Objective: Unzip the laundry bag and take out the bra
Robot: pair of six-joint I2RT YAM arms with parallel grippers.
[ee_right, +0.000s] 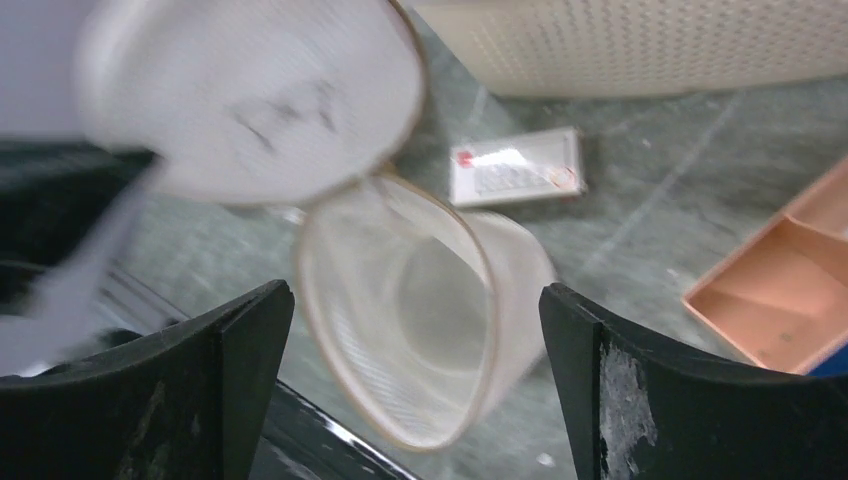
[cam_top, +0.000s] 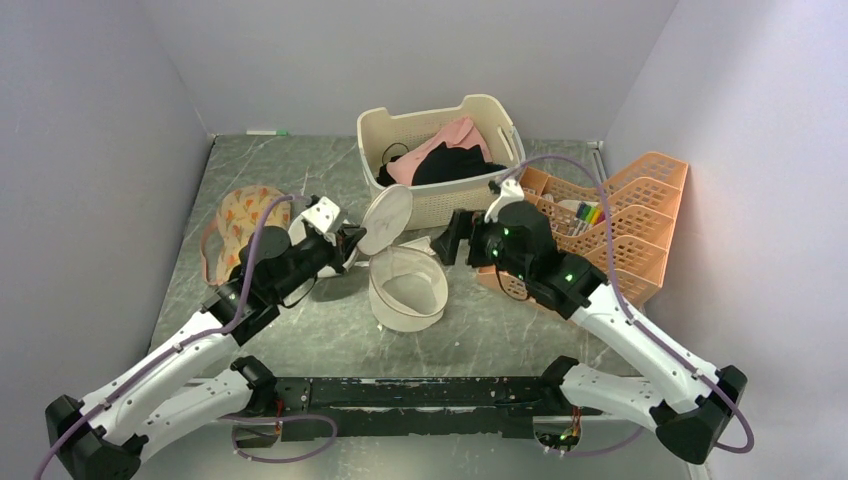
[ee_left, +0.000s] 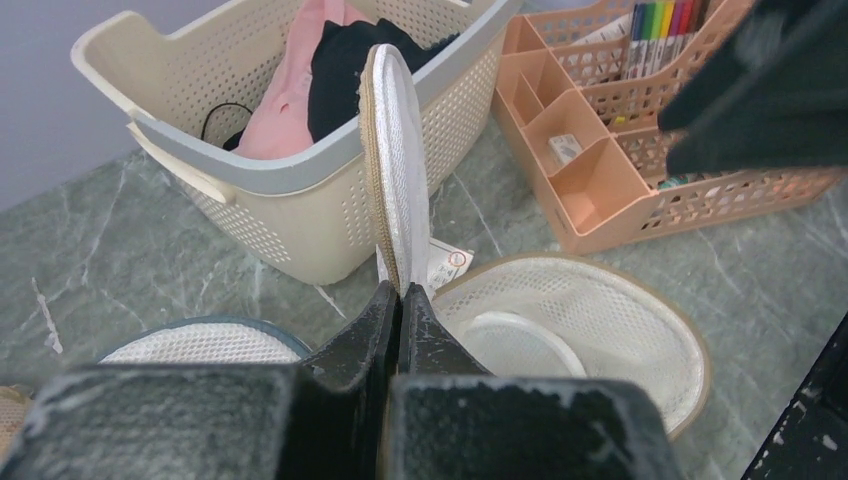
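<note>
left gripper [cam_top: 354,243] pinched shut on lid [cam_top: 385,220] of laundry bag [cam_top: 407,292] mid-table, propping it up so the mouth gaped; right gripper [cam_top: 450,243] wide, empty, beside the mouth; bag looked empty; patterned garment [cam_top: 238,222], likely the bra, lay far left

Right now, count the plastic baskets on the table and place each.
2: the cream basket at back centre, the orange divided basket at the right side. None seems hidden.

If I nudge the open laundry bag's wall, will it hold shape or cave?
Likely caves: the laundry bag is thin mesh, lopsided. Looks empty, so probably light and apt to slide. Its lid, pinched by the left tool, looks stiffer.
</note>
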